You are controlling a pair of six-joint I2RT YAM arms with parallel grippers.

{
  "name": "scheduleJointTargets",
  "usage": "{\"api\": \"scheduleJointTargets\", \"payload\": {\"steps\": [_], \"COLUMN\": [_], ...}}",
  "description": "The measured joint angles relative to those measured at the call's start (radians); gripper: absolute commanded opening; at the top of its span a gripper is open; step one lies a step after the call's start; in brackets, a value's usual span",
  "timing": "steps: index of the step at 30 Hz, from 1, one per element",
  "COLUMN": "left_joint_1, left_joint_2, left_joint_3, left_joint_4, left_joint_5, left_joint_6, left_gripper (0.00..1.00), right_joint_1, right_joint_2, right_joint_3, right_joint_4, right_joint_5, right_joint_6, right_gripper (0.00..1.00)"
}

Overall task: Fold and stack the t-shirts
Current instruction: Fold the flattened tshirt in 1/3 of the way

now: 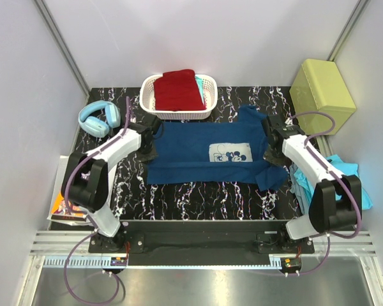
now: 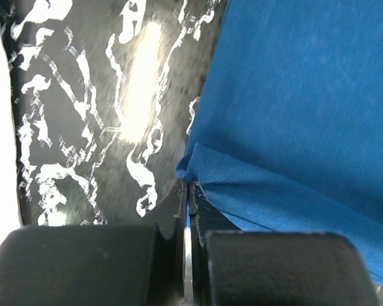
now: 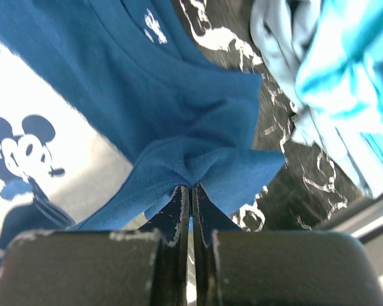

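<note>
Robot lab cell, staged for laundry work.
Boxed in by plain white panels (image 1: 210, 38) on metal posts (image 1: 60, 44), floored with a black marbled counter (image 1: 198, 197). Fitted with a left arm (image 1: 108, 166) and a right arm (image 1: 313, 166) bolted to a slotted rail (image 1: 51, 242) at the near edge, purple cables (image 1: 313, 114) looping from both. Dressed with household props: basket (image 1: 147, 89) holding a red tee (image 1: 177, 89), headphones (image 1: 99, 118), a yellow-green box (image 1: 322, 95), a turquoise tee (image 1: 354, 172) in a heap, a navy tee (image 1: 191, 153) spread out mid-counter.

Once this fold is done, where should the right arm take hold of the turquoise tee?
Probably a raised fold on its inner side, facing the navy tee, coming down from above. The turquoise tee lies crumpled at the table's right edge beside the right arm; no flat hem or sleeve shows to pinch.
</note>
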Motion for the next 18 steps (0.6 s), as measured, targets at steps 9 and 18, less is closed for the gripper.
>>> {"api": "scheduleJointTargets", "payload": {"steps": [9, 18], "left_joint_1": [0.016, 0.018], "left_joint_2": [0.162, 0.154], "left_joint_3": [0.121, 0.149], "left_joint_4": [0.02, 0.009], "left_joint_5": [0.0, -0.05], "left_joint_6": [0.01, 0.014], "left_gripper": [0.12, 0.57], "right_joint_1": [-0.032, -0.013], "right_joint_2": [0.171, 0.137], "right_joint_3": [0.064, 0.1], "right_joint_4": [0.072, 0.092], "right_joint_5": [0.007, 0.049], "right_joint_6": [-0.031, -0.106], "right_gripper": [0.19, 0.74]}}
